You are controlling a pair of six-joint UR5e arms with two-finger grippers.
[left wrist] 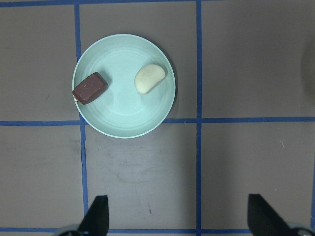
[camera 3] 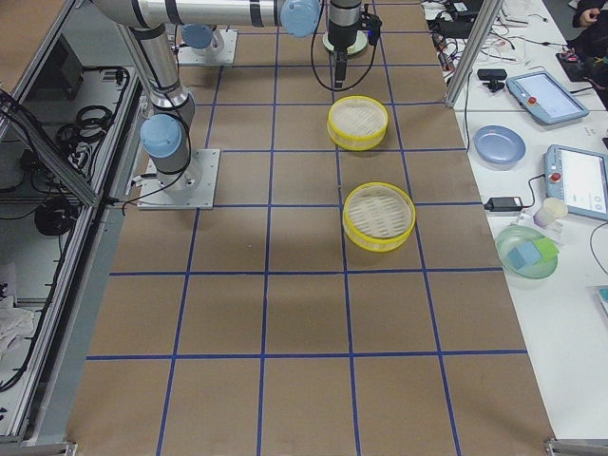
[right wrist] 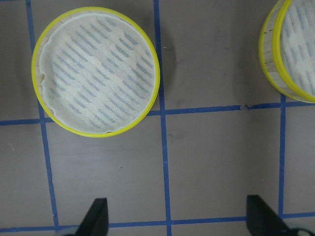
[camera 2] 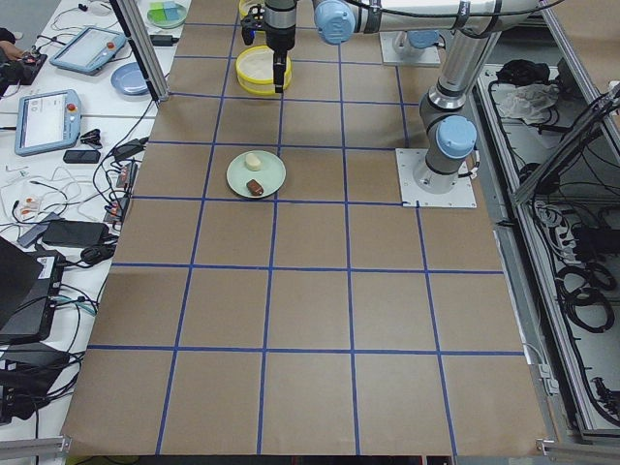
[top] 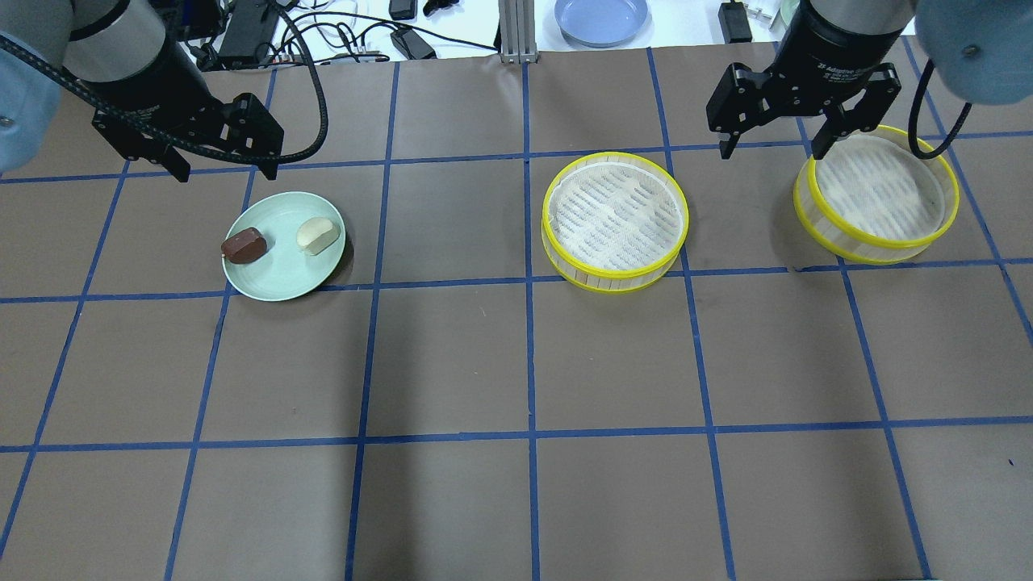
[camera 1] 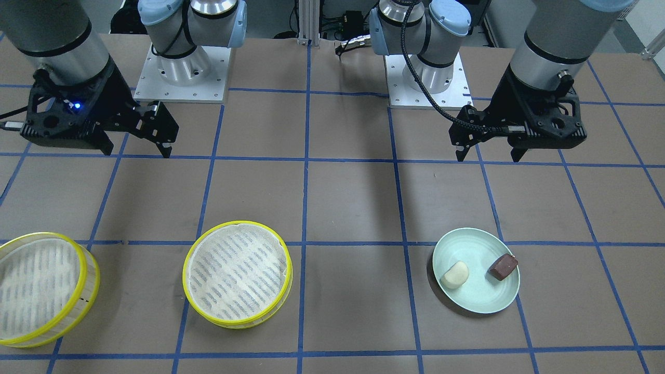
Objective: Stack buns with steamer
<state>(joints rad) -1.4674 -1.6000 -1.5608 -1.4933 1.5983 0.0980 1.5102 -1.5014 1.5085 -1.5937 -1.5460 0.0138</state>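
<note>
1. Hanging clear above the tabletop [top: 452, 363], the left pincer [top: 226, 168] has its fingers spread wide and holds nothing. The right pincer [top: 773, 147] is likewise spread and empty.
2. Both buns sit on the pale green plate [top: 282, 281]: the cream bun [top: 316, 236] and the brown bun [top: 244, 245], side by side but apart. Neither is in a steamer yet.
3. Key relation: the left arm is the nearer one. In its wrist view the plate lies ahead of the fingertips and left of the line midway between them, so the reach looks to be forward, slightly left, then down.
4. Long axes: in that view each bun runs on a diagonal, lower-left to upper-right, oblique to the pincer's closing line. A small wrist turn likely helps.
5. 2 yellow-rimmed steamers stand well apart from the plate. The middle steamer [top: 615, 278] is on the cream bun's side, and the far steamer [top: 884, 194] is just beside the right pincer.
6. Pose: both wrists point straight down, fingers vertical.
</note>
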